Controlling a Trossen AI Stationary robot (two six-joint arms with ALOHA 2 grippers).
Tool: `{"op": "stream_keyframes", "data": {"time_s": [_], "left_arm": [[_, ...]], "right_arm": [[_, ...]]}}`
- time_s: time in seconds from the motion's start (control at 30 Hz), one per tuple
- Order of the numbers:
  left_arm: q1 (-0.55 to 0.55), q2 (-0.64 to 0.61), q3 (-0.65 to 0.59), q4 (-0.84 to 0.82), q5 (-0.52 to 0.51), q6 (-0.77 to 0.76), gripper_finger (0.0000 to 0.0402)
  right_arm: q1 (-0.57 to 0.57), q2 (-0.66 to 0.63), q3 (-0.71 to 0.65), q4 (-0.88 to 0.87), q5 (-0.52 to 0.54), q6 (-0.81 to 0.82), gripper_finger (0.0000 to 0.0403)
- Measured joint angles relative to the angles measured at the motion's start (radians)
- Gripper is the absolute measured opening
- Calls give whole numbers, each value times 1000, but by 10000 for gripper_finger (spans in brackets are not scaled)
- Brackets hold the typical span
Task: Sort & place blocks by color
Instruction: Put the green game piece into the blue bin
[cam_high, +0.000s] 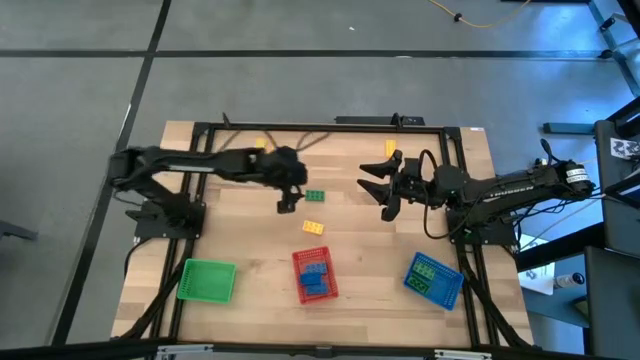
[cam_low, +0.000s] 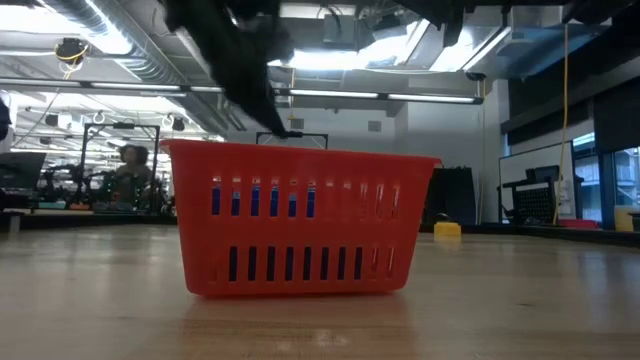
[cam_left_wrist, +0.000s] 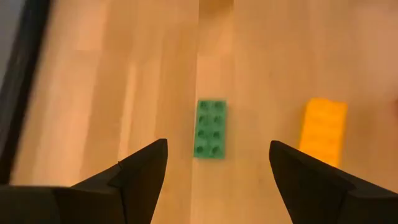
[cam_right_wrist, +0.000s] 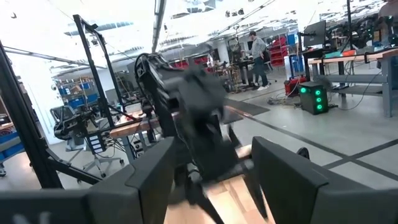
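The left gripper hung wide open right over the green block on the worktop — lined up for a grab, I'd guess — while the right gripper waited nearby, open too.

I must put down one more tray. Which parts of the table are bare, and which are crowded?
Bare wood lies between the green tray and red tray, and behind the green tray. The middle is crowded: left gripper, green block, yellow block, right gripper.
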Motion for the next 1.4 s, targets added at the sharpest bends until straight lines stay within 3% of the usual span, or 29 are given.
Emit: {"op": "stream_keyframes", "data": {"time_s": [0.2, 0.37, 0.97, 1.4], "left_arm": [[24, 203, 5, 37, 14, 82, 275], [51, 288, 5, 124, 91, 71, 275], [137, 339, 6, 164, 234, 79, 275], [109, 389, 7, 168, 198, 51, 270]], "right_arm": [[0, 0, 0, 0, 0, 38, 217], [0, 0, 0, -5, 0, 48, 217], [0, 0, 0, -10, 0, 48, 217], [0, 0, 0, -11, 0, 48, 217]]}}
